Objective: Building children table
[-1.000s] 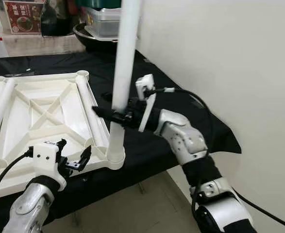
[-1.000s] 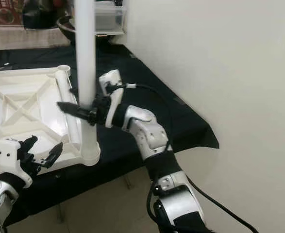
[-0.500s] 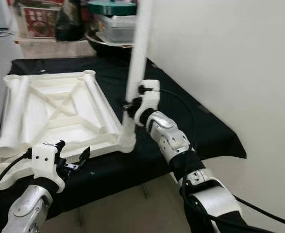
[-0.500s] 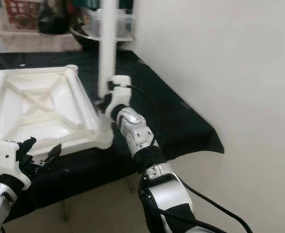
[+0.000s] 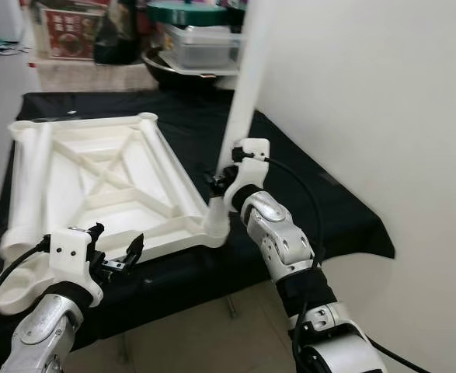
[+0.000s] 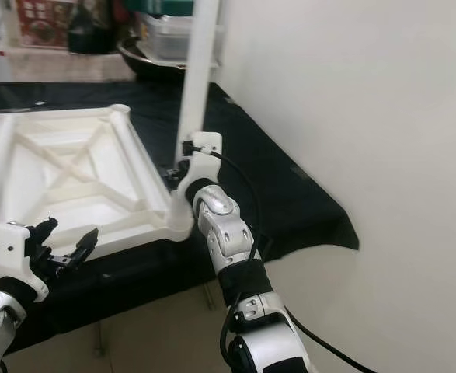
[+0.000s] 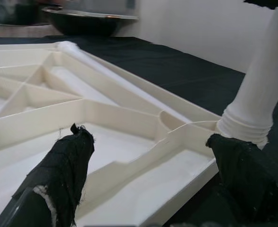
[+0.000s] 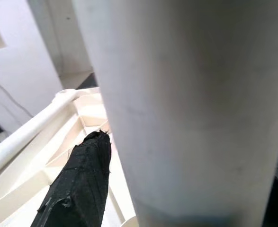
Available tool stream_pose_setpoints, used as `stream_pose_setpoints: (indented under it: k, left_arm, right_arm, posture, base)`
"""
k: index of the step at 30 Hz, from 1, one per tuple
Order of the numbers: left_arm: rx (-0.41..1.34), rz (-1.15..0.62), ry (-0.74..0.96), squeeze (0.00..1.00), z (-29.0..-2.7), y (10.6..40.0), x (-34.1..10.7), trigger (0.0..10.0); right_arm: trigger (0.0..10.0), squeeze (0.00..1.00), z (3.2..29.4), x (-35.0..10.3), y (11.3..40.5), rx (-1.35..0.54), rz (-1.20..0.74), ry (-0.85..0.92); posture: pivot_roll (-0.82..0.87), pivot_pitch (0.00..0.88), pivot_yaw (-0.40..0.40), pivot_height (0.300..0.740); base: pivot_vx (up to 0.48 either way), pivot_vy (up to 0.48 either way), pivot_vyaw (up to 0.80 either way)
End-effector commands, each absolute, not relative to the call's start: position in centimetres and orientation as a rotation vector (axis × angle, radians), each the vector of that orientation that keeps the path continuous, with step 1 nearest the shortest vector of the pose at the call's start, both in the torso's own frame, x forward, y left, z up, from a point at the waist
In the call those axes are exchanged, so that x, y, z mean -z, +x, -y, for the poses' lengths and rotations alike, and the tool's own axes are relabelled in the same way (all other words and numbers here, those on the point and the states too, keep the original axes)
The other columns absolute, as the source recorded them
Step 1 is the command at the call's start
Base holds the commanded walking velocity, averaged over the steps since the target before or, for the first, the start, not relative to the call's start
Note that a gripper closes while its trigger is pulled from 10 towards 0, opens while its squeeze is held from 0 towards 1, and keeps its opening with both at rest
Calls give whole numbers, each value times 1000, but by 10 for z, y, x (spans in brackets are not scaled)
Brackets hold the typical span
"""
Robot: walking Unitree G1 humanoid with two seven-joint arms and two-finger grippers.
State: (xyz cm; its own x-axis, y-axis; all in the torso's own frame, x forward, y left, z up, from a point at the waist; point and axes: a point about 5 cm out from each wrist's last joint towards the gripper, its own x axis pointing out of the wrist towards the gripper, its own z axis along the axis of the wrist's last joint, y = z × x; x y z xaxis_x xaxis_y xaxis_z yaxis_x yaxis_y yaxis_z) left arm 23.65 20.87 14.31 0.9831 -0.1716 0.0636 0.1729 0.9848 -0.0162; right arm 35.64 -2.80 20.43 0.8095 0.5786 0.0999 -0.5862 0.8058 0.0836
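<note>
Tabletop: we are looking at one white plastic children's tabletop (image 5: 103, 183), lying upside down with its ribbed underside up, on the black cloth-covered table (image 5: 305, 194).
Legs: we are counting three long white plastic tube legs. One upright leg (image 5: 243, 101) is standing in the tabletop's near right corner socket (image 5: 216, 225); two loose legs are lying flat inside the tabletop, one along its left edge (image 5: 33, 183) and one along its right edge (image 5: 165, 159).
Right gripper: our right gripper (image 5: 218, 183) is reaching to the upright leg just above the socket; in the right wrist view one black finger (image 8: 79, 184) is lying beside the tube, which looks clamped between the fingers.
Left gripper: our left gripper (image 5: 119, 252) is hovering just in front of the tabletop's near edge, fingers spread apart and holding nothing.
Behind the tabletop: one dark bowl-shaped pan (image 5: 181, 70) with a clear lidded container (image 5: 200, 43) on it is sitting past the table's far edge.
Change: compared with a second ago, the tabletop is lying further right and turned, the upright leg is leaning more to the right, and our right arm is reaching more steeply forward.
</note>
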Motion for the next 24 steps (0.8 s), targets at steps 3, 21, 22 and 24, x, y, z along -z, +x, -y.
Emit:
stream_pose_setpoints:
  k: [3, 21, 22, 24]
  left_arm:
    - [176, 51, -29, 0, -209, 238, -139, 10000]
    - [172, 58, -37, 0, -207, 237, -138, 10000]
    - [174, 57, -37, 0, -207, 236, -138, 10000]
    - [175, 56, -36, 0, -207, 236, -139, 10000]
  right_arm:
    - [10000, 0, 15, -217, 349, -908, 168, 183]
    - [0, 0, 65, -148, 381, -361, -197, -39]
    - [0, 0, 74, -142, 378, -176, -227, 11]
    - [0, 0, 77, -139, 373, -79, -241, 46]
  posture:
    - [196, 0, -157, 740]
    - [209, 0, -170, 740]
    - [210, 0, -168, 740]
    - [208, 0, -167, 740]
  base:
    - [0, 0, 0]
    - [0, 0, 0]
    - [0, 0, 0]
    - [0, 0, 0]
